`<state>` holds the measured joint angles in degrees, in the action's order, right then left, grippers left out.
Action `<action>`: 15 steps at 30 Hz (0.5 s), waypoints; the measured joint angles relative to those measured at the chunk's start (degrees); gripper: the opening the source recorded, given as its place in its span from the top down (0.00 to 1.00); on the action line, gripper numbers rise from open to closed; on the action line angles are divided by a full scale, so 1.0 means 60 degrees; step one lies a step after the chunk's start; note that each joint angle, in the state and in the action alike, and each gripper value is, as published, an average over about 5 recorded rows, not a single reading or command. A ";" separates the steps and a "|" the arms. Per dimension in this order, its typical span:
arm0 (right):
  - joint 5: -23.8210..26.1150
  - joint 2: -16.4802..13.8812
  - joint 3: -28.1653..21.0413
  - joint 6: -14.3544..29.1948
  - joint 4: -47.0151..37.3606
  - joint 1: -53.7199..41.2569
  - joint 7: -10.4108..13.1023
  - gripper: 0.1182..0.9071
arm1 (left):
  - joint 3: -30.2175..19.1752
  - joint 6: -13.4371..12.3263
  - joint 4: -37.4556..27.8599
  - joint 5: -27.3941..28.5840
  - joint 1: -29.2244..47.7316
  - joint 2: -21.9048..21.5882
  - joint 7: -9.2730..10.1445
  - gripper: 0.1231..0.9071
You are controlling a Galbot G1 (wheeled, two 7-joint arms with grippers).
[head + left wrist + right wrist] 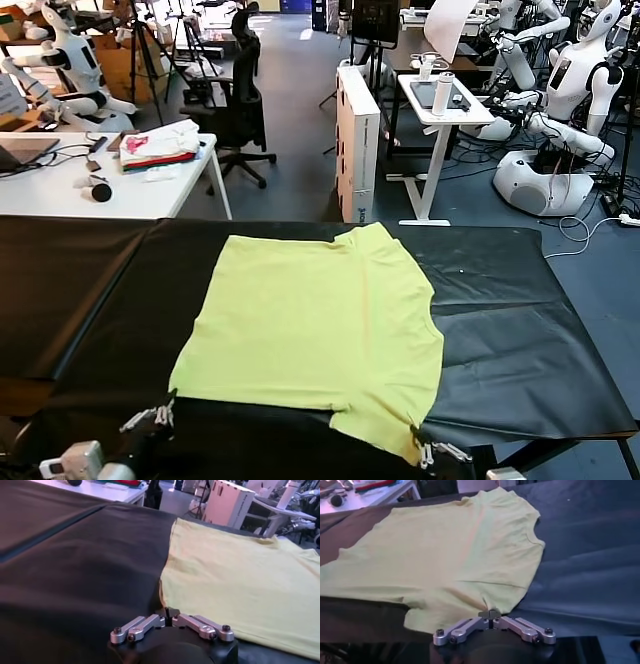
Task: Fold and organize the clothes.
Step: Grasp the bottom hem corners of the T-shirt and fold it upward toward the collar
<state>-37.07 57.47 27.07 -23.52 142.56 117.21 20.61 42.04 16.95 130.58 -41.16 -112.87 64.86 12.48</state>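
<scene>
You see a plain lime yellow-green T-shirt (315, 320), with no print or pattern, lying on the black counter (90, 290). Beyond the counter's far left corner, a white desk (150, 195) carries a white, pink and red fabric pile (158, 150). Both hands show silver metal links on black bodies.

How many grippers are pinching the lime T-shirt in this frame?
2. The left gripper is shut on the T-shirt at its near left corner; the right gripper is shut on its near right corner. Nothing suggests another is hidden.
</scene>
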 joint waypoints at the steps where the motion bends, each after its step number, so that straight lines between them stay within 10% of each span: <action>1: -0.0012 -0.0001 0.0039 0.0018 0.0001 -0.0039 -0.0059 0.97 | 0.0022 -0.0011 0.0077 -0.0003 -0.0051 0.0018 0.0016 0.94; 15: -0.1027 -0.0452 0.0188 -0.0014 -0.0819 -0.2385 -0.0812 0.97 | -0.0337 0.0040 0.0095 -0.0370 0.1259 0.0511 0.0368 0.97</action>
<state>-43.23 54.75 28.20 -23.60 137.64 102.90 15.73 40.02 17.19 131.15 -43.38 -105.31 67.93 14.69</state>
